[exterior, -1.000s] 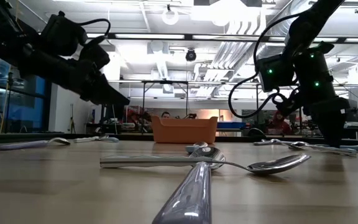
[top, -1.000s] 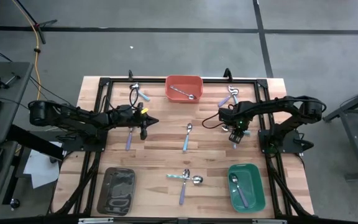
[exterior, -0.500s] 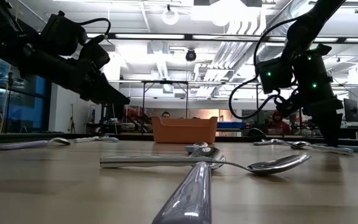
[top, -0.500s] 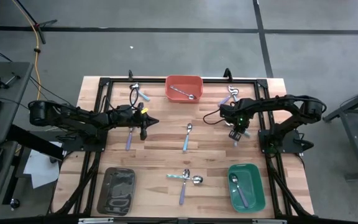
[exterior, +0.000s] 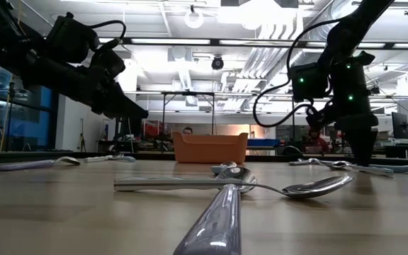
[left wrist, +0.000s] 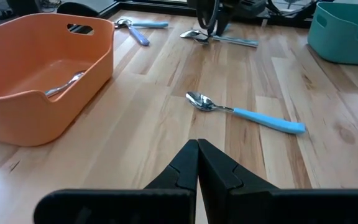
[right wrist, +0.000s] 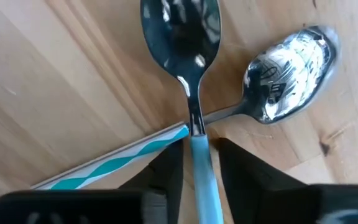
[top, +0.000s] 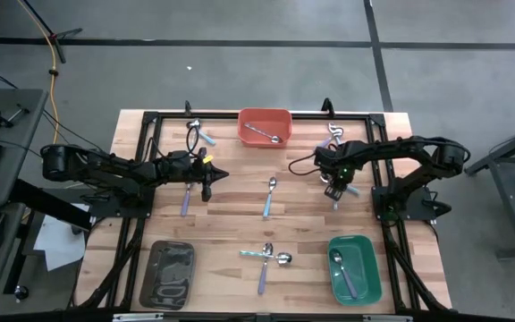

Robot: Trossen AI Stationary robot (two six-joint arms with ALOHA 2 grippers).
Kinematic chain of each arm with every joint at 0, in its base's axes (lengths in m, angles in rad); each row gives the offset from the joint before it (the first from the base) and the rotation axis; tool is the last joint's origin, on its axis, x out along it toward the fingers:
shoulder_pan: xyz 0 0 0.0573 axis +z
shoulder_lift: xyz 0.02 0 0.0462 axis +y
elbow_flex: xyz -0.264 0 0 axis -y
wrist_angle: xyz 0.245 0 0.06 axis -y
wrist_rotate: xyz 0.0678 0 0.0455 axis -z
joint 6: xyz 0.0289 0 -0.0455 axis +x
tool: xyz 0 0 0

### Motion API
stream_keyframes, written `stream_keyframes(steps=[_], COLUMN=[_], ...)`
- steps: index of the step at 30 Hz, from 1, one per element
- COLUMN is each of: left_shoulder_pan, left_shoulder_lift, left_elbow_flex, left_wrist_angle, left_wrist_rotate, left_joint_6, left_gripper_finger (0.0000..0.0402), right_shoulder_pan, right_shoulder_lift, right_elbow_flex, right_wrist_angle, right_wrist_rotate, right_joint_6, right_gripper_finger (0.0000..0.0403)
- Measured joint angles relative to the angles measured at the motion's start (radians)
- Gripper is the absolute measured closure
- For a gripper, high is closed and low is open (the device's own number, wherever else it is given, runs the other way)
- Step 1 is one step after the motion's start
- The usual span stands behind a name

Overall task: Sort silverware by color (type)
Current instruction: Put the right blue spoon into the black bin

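Spoon [right wrist: 194,93], glossy bowl, between right hand [right wrist: 197,165] fingers

A pale wooden worktop [top: 231,224] stands on a grey concrete floor [top: 240,72] crossed by dark seams. Beyond it, an open white ceiling [exterior: 211,42] carries ducts and bright strip lights; a blue-lit window [exterior: 27,106] shows at one side

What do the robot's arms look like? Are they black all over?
Mostly. Both arms are black and jointed, with thin black cables looping beside them. The left gripper has a small yellow spot near its wrist and tapers to a dark point. The right gripper glows with tiny green lights, and its jaws are dark flat blocks.
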Motion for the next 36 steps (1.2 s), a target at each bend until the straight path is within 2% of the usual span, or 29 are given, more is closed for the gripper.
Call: stream_keyframes(steps=[5, 12, 17, 21, 24, 28, 36], left_shoulder_pan=[-0.009, -0.038, -0.038, -0.038, -0.040, -0.047, -0.077], left_shoulder_lift=[0.000, 0.000, 0.000, 0.000, 0.000, 0.000, 0.000], left_elbow_flex=[0.000, 0.000, 0.000, 0.000, 0.000, 0.000, 0.042], left_wrist_angle=[0.000, 0.041, 0.088, 0.111, 0.137, 0.210, 0.262], left_wrist_rotate=[0.000, 0.000, 0.000, -0.001, -0.001, -0.001, 0.001], left_joint_6=[0.005, 0.006, -0.048, -0.054, -0.047, -0.069, -0.077], left_gripper_finger=[0.0401, 0.0401, 0.0398, 0.0383, 0.0367, 0.0343, 0.0306], right_shoulder_pan=[0.001, 0.006, 0.039, 0.079, 0.119, 0.175, 0.254], right_shoulder_lift=[-0.001, -0.033, -0.127, -0.236, -0.321, -0.393, -0.383], right_elbow_flex=[0.002, 0.006, 0.051, 0.069, 0.043, -0.039, -0.219], right_wrist_angle=[0.005, 0.009, -0.051, -0.028, 0.123, 0.443, 1.169], right_wrist_rotate=[0.006, 0.027, 0.077, 0.099, 0.097, 0.096, 0.089], right_joint_6=[0.010, 0.020, 0.023, 0.043, 0.035, -0.019, -0.153], right_gripper_finger=[0.0392, 0.0391, 0.0397, 0.0399, 0.0400, 0.0401, 0.0402])
